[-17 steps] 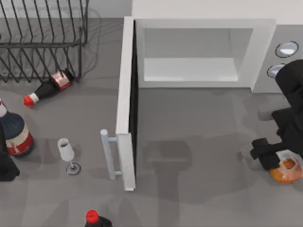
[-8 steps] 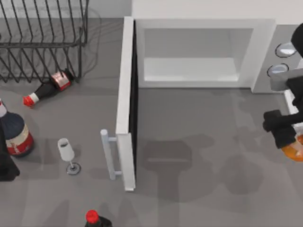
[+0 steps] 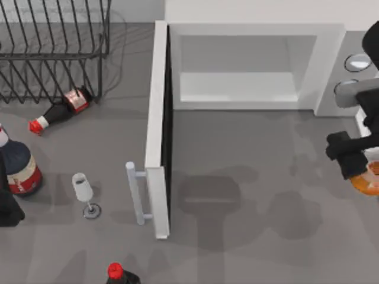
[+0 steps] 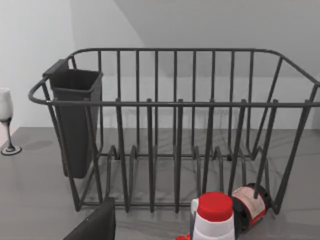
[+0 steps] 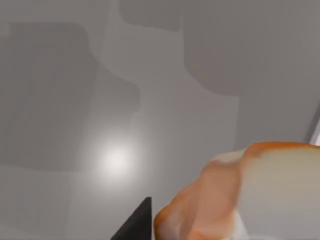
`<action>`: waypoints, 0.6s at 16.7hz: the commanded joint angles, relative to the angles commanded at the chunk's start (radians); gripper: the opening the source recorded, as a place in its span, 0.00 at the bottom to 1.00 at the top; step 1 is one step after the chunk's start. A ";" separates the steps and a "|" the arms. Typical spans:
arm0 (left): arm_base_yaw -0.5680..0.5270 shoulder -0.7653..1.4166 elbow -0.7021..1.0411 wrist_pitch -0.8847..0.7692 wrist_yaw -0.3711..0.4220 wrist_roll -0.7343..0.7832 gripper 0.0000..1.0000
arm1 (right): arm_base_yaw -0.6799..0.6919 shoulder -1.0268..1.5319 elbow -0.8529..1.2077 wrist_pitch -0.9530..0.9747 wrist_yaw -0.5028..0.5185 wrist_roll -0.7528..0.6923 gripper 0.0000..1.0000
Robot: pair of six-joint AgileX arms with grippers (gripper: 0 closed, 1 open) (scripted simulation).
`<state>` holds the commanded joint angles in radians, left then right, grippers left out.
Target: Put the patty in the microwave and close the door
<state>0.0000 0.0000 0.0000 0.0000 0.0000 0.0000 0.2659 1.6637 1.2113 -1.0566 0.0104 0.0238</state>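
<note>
At table's right edge, right gripper (image 3: 355, 168) grasps the patty (image 3: 367, 180), clear of the tabletop; right wrist view shows its whitish patches. Microwave (image 3: 254, 65) cavity bare, door (image 3: 157, 130) open. Left gripper state: cannot tell.

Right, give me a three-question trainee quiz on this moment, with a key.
1. True or false: the door stands open.
2. Which gripper holds the patty? A) left B) right
3. What lies on its side in front of the wire rack?

Key: 1. True; the microwave cavity is exposed. 2. B; the right gripper is at the table's right edge, the left gripper parked at the left edge. 3. A red-capped bottle.
</note>
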 joint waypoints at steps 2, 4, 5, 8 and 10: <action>0.000 0.000 0.000 0.000 0.000 0.000 1.00 | 0.032 0.033 0.015 0.068 0.022 0.011 0.00; 0.000 0.000 0.000 0.000 0.000 0.000 1.00 | 0.074 0.081 0.031 0.167 0.055 0.029 0.00; 0.000 0.000 0.000 0.000 0.000 0.000 1.00 | 0.097 0.109 0.039 0.225 0.074 0.040 0.00; 0.000 0.000 0.000 0.000 0.000 0.000 1.00 | 0.168 0.205 0.059 0.422 0.143 0.075 0.00; 0.000 0.000 0.000 0.000 0.000 0.000 1.00 | 0.214 0.274 0.071 0.566 0.196 0.099 0.00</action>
<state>0.0000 0.0000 0.0000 0.0000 0.0000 0.0000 0.4800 1.9380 1.2824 -0.4907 0.2068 0.1223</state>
